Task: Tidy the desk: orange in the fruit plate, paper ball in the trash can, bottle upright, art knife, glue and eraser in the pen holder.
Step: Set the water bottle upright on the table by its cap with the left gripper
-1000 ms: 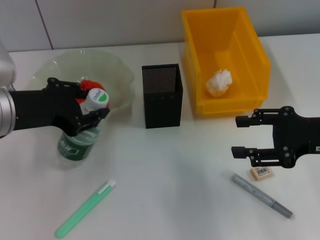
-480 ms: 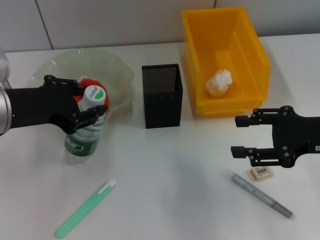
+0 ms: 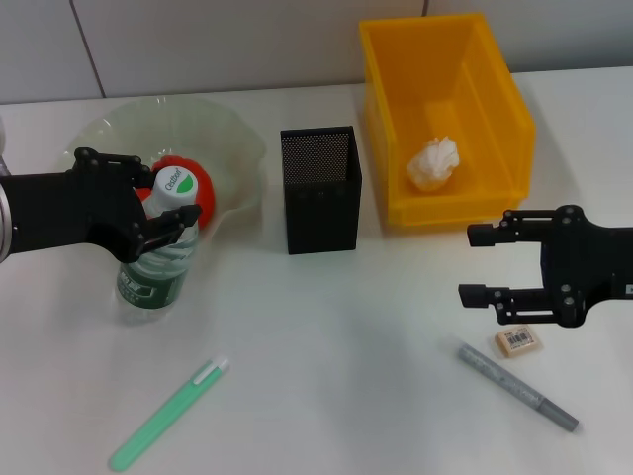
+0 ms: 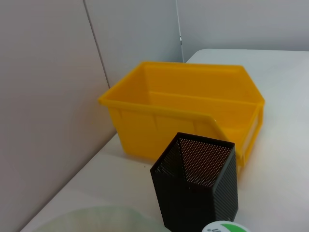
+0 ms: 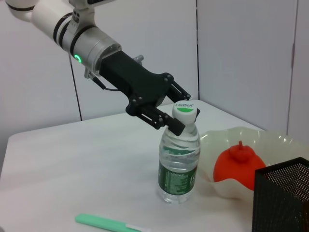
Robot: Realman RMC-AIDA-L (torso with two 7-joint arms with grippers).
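The bottle [image 3: 155, 259] stood up on the white surface [image 3: 326, 356], just in front of the clear fruit plate [image 3: 232, 148]. Its white and green cap [image 3: 174, 188] pointed up. The left tool [image 3: 158, 205] reached in from the left side, sloping down, well above the surface. Its black fingers [image 3: 166, 222] sat on each side of the bottle's neck, just under the cap. From the right wrist view the fingers [image 5: 166, 122] looked close around the neck, but I could not tell if they were pressing on it.

The orange [image 3: 183, 178] lay in the fruit plate, just behind the bottle. The black mesh pen holder [image 3: 319, 190] stood to the right of the plate. Next to that was the yellow trash can [image 3: 445, 119], and the paper ball [image 3: 435, 163] lay inside it.

The right tool [image 3: 477, 265] hung over the surface on the right side, in front of the trash can. Its arm came in from the right edge. Its two fingers [image 3: 490, 296] pointed to the left and were set wide apart, with nothing between them. The eraser [image 3: 518, 340] lay just beside and below that tool. The grey art knife [image 3: 516, 385] lay slanted near the eraser. The green glue stick [image 3: 168, 413] lay slanted at the front left, well apart from both tools.
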